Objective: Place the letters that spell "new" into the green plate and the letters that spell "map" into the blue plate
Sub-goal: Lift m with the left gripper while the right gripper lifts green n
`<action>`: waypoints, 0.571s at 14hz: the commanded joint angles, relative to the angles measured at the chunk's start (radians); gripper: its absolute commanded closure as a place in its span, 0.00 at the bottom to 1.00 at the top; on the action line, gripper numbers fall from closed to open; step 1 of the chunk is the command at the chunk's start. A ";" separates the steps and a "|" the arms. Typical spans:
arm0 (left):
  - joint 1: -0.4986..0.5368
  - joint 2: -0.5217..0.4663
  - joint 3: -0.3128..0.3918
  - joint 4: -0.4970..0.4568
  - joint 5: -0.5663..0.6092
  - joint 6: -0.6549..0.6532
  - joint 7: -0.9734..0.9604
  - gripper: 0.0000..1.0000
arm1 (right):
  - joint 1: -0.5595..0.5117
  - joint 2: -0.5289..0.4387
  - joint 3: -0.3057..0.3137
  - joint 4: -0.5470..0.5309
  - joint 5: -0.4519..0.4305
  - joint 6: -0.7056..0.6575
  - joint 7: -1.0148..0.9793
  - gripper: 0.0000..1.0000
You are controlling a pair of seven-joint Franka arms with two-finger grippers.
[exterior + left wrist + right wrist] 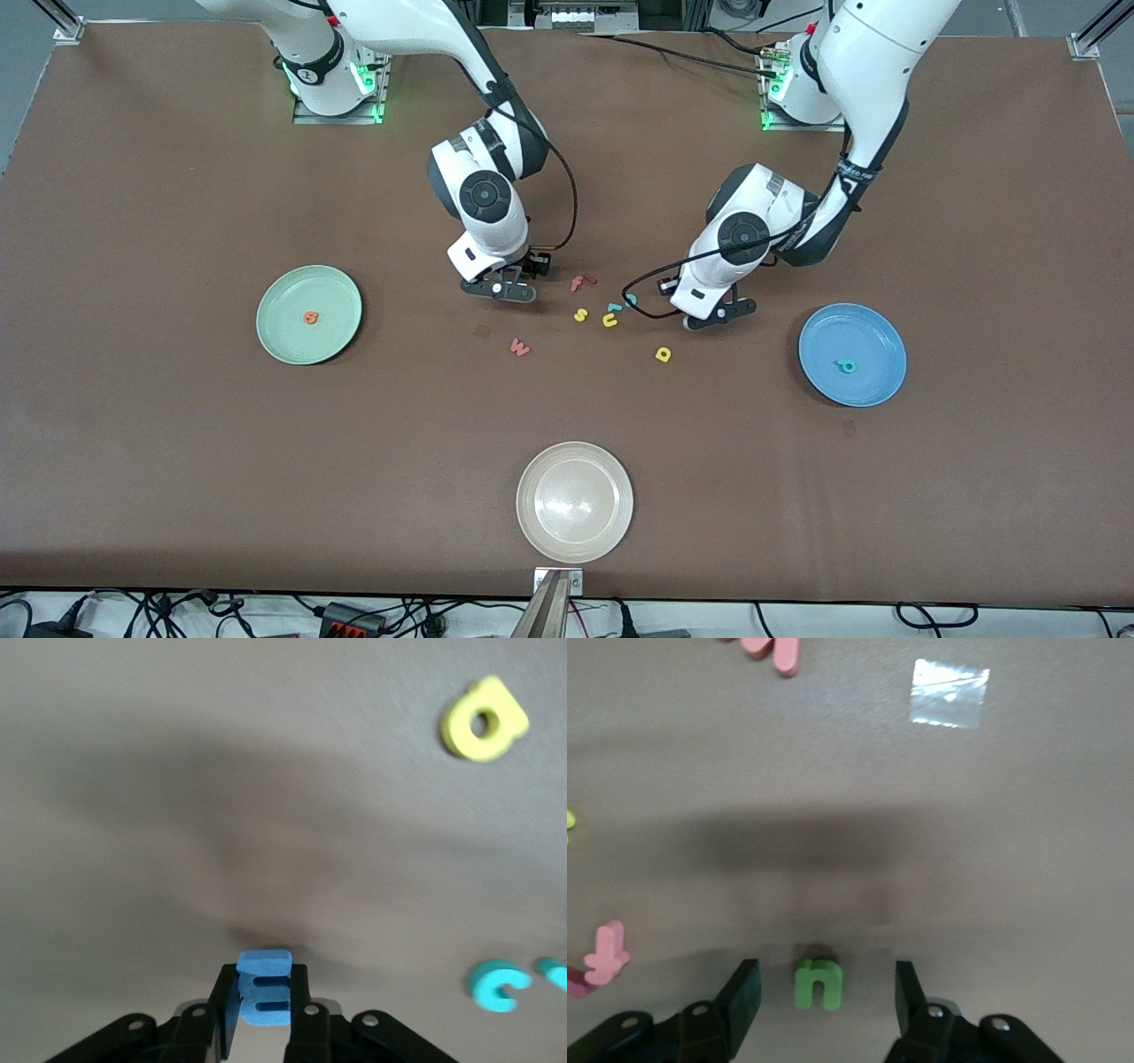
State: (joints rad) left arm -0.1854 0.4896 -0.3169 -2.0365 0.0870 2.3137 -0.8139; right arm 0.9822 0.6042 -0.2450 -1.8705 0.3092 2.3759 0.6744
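While left tool [263,1010] clamps blue "m" [265,986], green "n" [819,983] sits between open right tool [822,997] fingers.

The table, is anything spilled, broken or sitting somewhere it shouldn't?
Nothing stands out. The orange e lies in the green plate and the teal p in the blue plate, as intended. The cream plate is upright, and the loose letters on the table look undamaged.
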 commanded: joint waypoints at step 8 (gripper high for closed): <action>0.285 -0.019 0.010 0.182 0.310 -0.268 0.452 0.83 | 0.049 0.046 -0.010 0.028 0.016 -0.004 0.004 0.45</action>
State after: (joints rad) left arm 0.0553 0.4326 -0.2971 -1.8734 0.3384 2.0316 -0.4294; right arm 1.0154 0.6376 -0.2450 -1.8579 0.3095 2.3760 0.6752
